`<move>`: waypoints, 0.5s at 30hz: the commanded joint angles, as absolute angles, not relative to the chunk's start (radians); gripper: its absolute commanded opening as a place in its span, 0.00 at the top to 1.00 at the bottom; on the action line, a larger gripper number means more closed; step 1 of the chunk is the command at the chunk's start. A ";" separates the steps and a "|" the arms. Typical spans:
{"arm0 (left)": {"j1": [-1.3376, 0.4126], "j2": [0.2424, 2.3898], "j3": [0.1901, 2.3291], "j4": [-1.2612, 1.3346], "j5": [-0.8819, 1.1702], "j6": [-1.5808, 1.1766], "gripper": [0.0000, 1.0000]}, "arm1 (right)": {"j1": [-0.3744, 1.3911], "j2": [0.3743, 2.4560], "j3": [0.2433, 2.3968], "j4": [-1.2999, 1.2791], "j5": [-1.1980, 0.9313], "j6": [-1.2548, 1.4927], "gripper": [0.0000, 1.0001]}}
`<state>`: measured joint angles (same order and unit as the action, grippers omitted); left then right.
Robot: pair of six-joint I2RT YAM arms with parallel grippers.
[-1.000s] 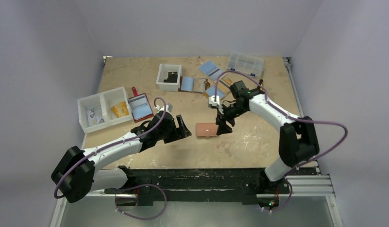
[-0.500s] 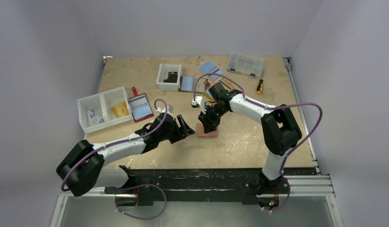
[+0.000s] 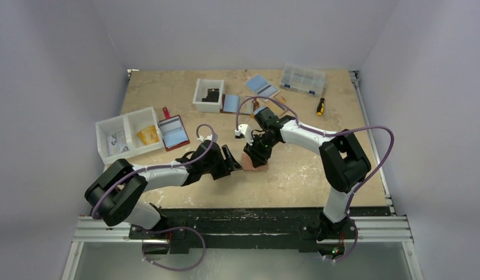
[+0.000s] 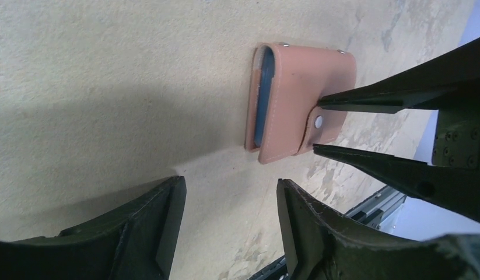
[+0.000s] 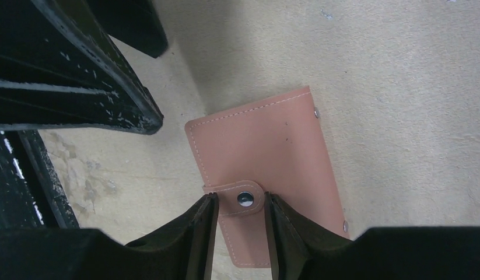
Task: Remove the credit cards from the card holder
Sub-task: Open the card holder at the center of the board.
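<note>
The card holder (image 5: 266, 151) lies shut on the table, tan-pink leather with a snap tab (image 5: 244, 198) across it. It also shows in the left wrist view (image 4: 298, 81) and in the top view (image 3: 262, 165). My right gripper (image 5: 240, 201) comes down on it from above (image 3: 253, 156), its two fingertips pressed against either end of the snap tab. The blue edge of a credit card (image 4: 262, 99) peeks from the holder's open side; no other card shows. My left gripper (image 4: 231, 192) is open and empty, low over the table just left of the holder (image 3: 230, 158).
A two-part white bin (image 3: 128, 135) and a dark red wallet (image 3: 173, 132) sit at the left. A small white box (image 3: 208, 95), blue wallets (image 3: 260, 86), a clear organizer (image 3: 302, 79) and a screwdriver (image 3: 321, 106) lie at the back. The table's front edge is a short way in front of the holder.
My right gripper came down over the card holder and narrowed onto the snap tab. My left arm slid right toward the holder, its jaws narrowing a little.
</note>
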<state>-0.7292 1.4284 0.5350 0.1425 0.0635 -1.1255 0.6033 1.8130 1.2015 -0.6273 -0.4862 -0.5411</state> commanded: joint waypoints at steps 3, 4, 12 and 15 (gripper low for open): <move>-0.729 1.502 0.597 0.214 0.089 -1.112 0.38 | 0.618 1.826 1.176 -0.611 -0.441 -0.530 0.61; -0.729 1.518 0.601 0.219 0.095 -1.112 0.38 | 0.619 1.829 1.177 -0.609 -0.432 -0.528 0.62; -0.730 1.593 0.592 0.298 0.134 -1.147 0.41 | 0.623 1.862 1.161 -0.569 -0.348 -0.499 0.92; -0.730 1.585 0.582 0.316 0.140 -1.149 0.41 | 0.624 1.837 1.148 -0.551 -0.360 -0.481 1.00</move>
